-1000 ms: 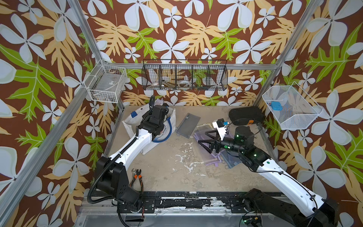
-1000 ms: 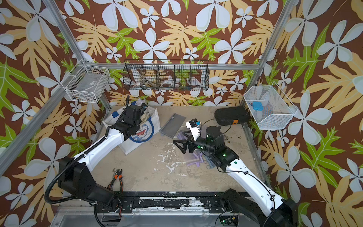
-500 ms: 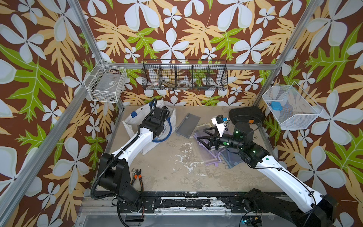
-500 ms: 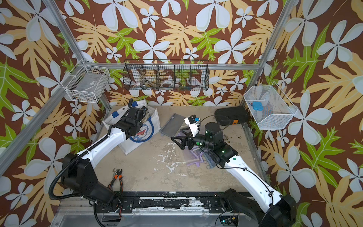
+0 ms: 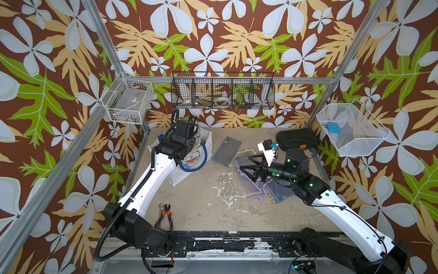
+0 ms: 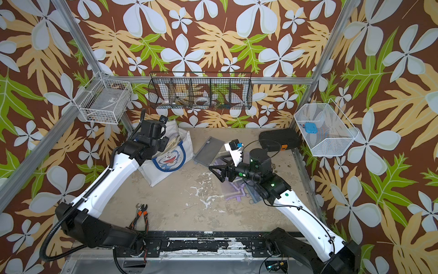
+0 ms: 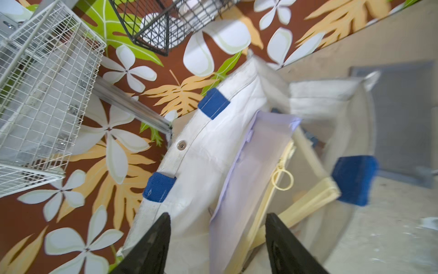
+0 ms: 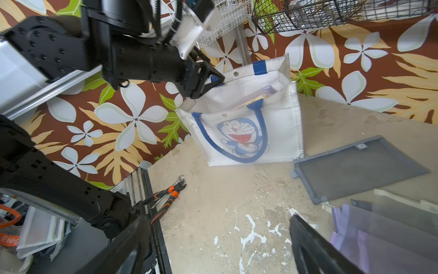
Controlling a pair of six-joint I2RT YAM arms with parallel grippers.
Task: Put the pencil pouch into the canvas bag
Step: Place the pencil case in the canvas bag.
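Looking through the left wrist camera, I see the left gripper with its jaws spread and nothing between them, poised over the open mouth of the bag. A lilac pouch stands on edge inside the bag, near its back wall, with a yellow pouch tucked beside it, also inside. From the right wrist camera the left gripper's tips sit at the bag's back rim near a blue tab; whether they touch the canvas I cannot tell. The bag stands upright in the back left corner of the table, cat face toward the middle. My right gripper is spread wide too, empty, hanging above loose pouches on the table. A grey pouch lies flat between those and the bag, just beside the bag's base. Pliers lie near the front edge, well apart from the bag.
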